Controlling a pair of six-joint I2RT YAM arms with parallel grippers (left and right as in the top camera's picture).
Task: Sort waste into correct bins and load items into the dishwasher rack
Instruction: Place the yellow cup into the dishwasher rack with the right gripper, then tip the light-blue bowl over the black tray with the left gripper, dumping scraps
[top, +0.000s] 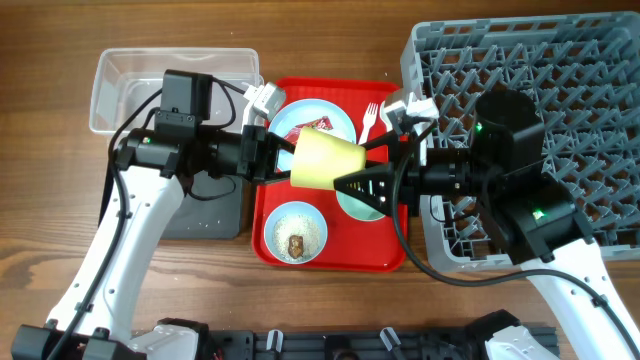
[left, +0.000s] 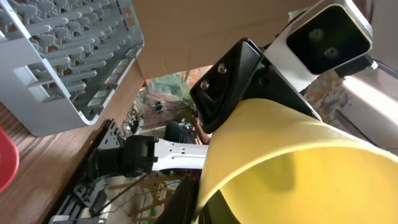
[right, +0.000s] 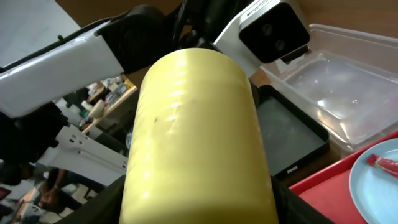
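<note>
The small yellow cup (top: 328, 160) hangs on its side above the red serving tray, held from both ends. My left gripper (top: 285, 157) is shut on its rim, one finger inside the cup (left: 298, 162). My right gripper (top: 365, 175) is shut around its body (right: 196, 143). Below, the large pale blue plate (top: 318, 122) carries the red wrapper (top: 300, 132). The small pale blue bowl (top: 295, 233) holds rice and a brown lump. The mint green bowl (top: 352, 207) is partly hidden under my right gripper. The white fork (top: 370, 118) lies beside the plate.
The grey dishwasher rack (top: 540, 110) stands to the right. The clear tub (top: 170, 80) is at the far left, with the black tray (top: 205, 205) in front of it. The red serving tray (top: 385, 250) lies in the middle. No napkin or spoon is in view.
</note>
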